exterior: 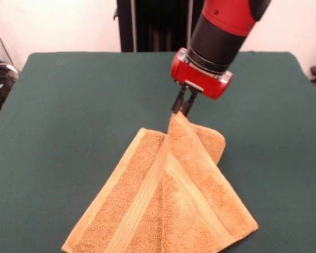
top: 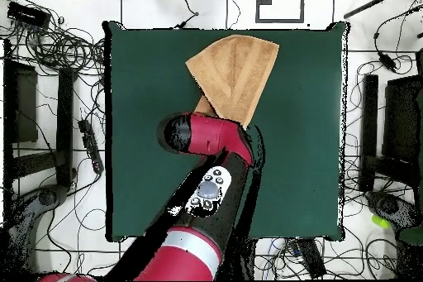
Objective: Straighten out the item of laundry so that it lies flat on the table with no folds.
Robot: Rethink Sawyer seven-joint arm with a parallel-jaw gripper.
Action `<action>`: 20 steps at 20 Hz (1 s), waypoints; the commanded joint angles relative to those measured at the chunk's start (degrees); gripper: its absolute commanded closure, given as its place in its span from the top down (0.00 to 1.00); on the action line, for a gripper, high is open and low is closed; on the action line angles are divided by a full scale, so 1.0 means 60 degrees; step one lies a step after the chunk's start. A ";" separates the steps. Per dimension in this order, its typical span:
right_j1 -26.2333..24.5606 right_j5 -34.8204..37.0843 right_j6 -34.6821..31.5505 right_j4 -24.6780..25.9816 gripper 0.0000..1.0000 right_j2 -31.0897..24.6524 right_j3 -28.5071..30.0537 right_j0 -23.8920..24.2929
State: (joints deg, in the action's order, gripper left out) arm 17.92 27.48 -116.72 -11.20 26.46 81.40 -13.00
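The orange-tan towel (exterior: 168, 200) lies on the dark green table (exterior: 63, 116) toward the near edge in the front view, folded over itself with a paler band running diagonally. One point of it is lifted into a peak. My gripper (exterior: 181, 109) is shut on that peak and holds it above the table. In the overhead view the towel (top: 235, 72) shows near the table's (top: 149, 64) far edge, and the red arm (top: 211, 138) covers its lower tip and the gripper.
Cables and stands (top: 58, 55) surround the table on the floor. The robot's black pedestal (exterior: 152, 26) stands behind the table's far side.
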 commanded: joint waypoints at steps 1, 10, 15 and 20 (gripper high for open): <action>-0.0243 0.0465 -0.2683 -0.1536 0.00 -0.2160 0.0102 -0.0052; -0.0760 0.1538 -0.2871 -0.1871 0.00 -0.1315 -0.0887 -0.0832; -0.1200 0.2040 -0.3303 -0.2079 0.00 -0.1059 -0.1607 -0.1154; -0.1679 0.2444 -0.3887 -0.2375 0.00 -0.0829 -0.2366 -0.1429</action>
State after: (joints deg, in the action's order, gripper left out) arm 13.63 33.90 -119.04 -21.17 24.53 72.53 -19.23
